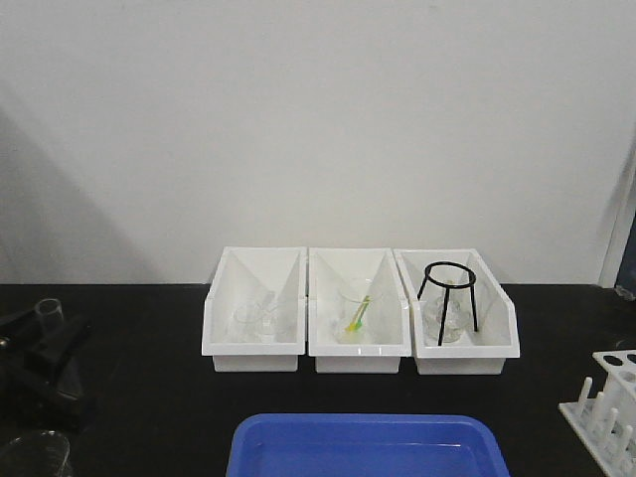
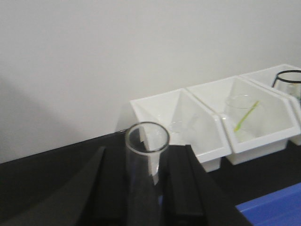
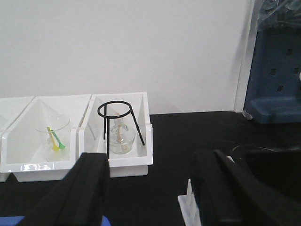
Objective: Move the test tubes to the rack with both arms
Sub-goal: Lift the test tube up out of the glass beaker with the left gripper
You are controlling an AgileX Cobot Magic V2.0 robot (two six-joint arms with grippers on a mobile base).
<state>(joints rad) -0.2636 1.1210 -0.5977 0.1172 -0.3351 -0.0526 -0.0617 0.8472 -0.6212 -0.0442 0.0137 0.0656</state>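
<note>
My left gripper [image 2: 146,188] is shut on a clear glass test tube [image 2: 146,141], which stands upright between the black fingers [image 2: 110,188] with its open mouth up. In the front view the left gripper [image 1: 45,343] is at the far left with the tube [image 1: 48,314] sticking up from it. The white rack [image 1: 606,402] with upright pegs stands at the right edge of the black table. My right gripper [image 3: 150,188] is open and empty, and a corner of the rack [image 3: 190,205] shows just inside its right finger [image 3: 221,188].
Three white open-front bins [image 1: 253,350] stand in a row at the back; the right one holds a black wire tripod [image 1: 449,298], the middle a beaker with a green-yellow stick [image 1: 358,316]. A blue tray [image 1: 368,447] lies at the front. A glass beaker [image 1: 35,457] sits front left.
</note>
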